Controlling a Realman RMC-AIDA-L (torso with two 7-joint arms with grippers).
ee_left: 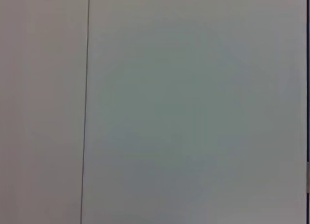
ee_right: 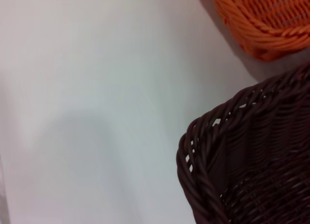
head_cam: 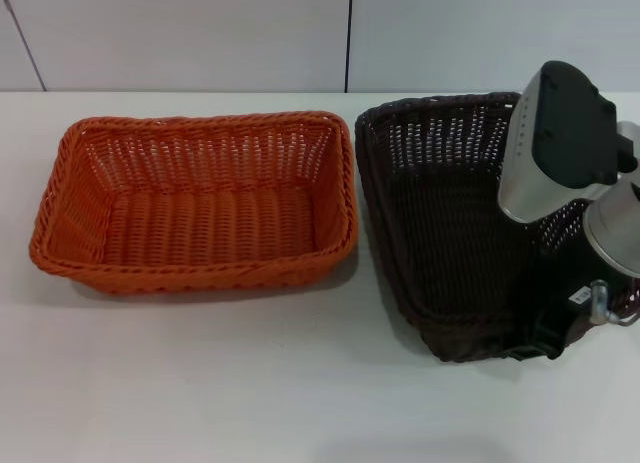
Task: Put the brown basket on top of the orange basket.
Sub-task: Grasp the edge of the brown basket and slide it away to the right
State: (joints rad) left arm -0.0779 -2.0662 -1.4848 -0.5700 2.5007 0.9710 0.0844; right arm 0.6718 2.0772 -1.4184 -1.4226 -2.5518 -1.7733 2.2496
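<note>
Orange basket [head_cam: 195,203] sits flat on the white worktop [head_cam: 250,383], open and ready to take the other one. Just beside it is the brown basket [head_cam: 440,223], with the right arm at its near right corner; I cannot tell if it sits flat too. The right claw is hard to make out there, so I cannot tell if it grips. No left claw shows.

Table: you see a plain white tabletop [head_cam: 200,383] filling the near ground.
Wall: you face pale grey-white panels [head_cam: 180,33] behind it.
Seams: dark vertical joint lines [head_cam: 349,33] split those panels.
Light: even, with soft shadows.
</note>
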